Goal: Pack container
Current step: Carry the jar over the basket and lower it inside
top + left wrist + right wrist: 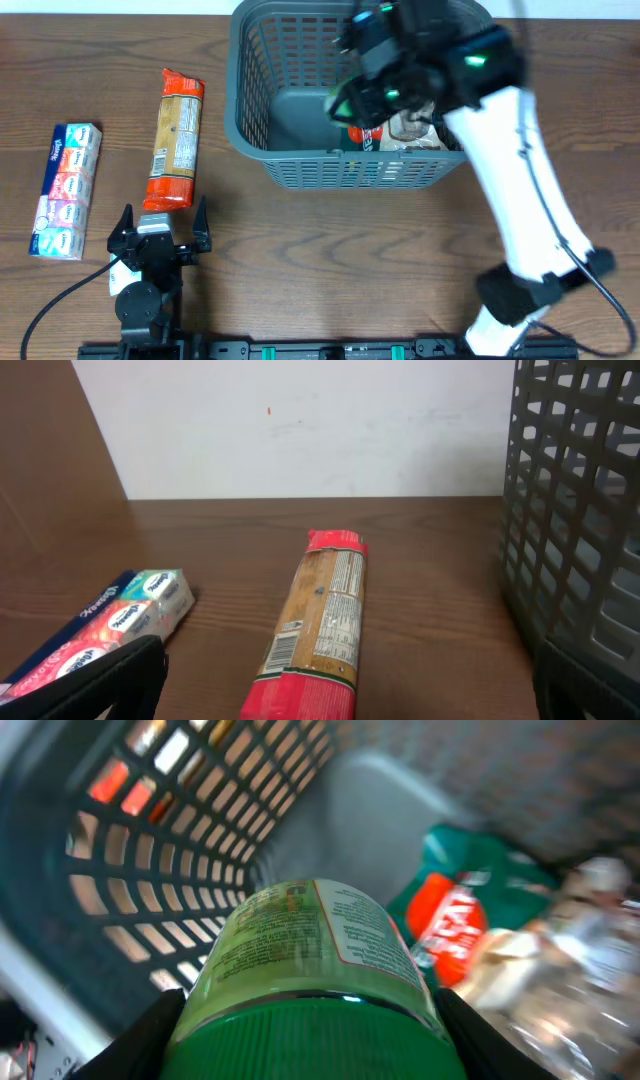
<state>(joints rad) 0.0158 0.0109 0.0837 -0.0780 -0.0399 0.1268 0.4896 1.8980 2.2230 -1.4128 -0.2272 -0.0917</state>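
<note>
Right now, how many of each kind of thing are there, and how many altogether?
Baskets: 1, the container
Jars: 1, green-lidded jar
Packets: 4, red-ended packet, green-and-red packet, crinkly clear bag, white packet under the left gripper
Tissue packs: 1, tissue pack
Total: 7

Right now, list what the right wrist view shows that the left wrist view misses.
Only the right wrist: a green-lidded jar gripped in the right end effector, with a red-and-green packet beyond it. Only the left wrist: a long red-ended packet and a tissue pack lying on the table. Both: the basket, seen as its grey slotted wall.
</note>
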